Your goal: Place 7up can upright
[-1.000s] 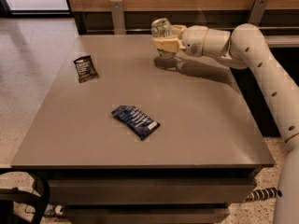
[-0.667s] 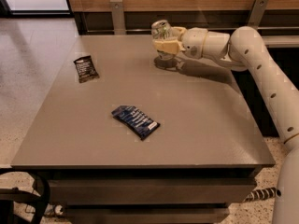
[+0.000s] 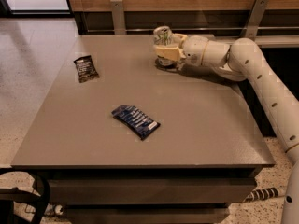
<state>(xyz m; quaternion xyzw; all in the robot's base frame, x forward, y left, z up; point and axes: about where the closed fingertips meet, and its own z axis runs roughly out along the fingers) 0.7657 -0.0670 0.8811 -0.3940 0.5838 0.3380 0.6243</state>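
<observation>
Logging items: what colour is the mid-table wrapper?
Blue wrapper, camera view; gripper holds 7up can at far edge.

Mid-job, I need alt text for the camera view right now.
The gripper is around an upright can near the table's far edge. A black packet lies at the far left and a blue wrapper near the middle, both apart from the can.
</observation>
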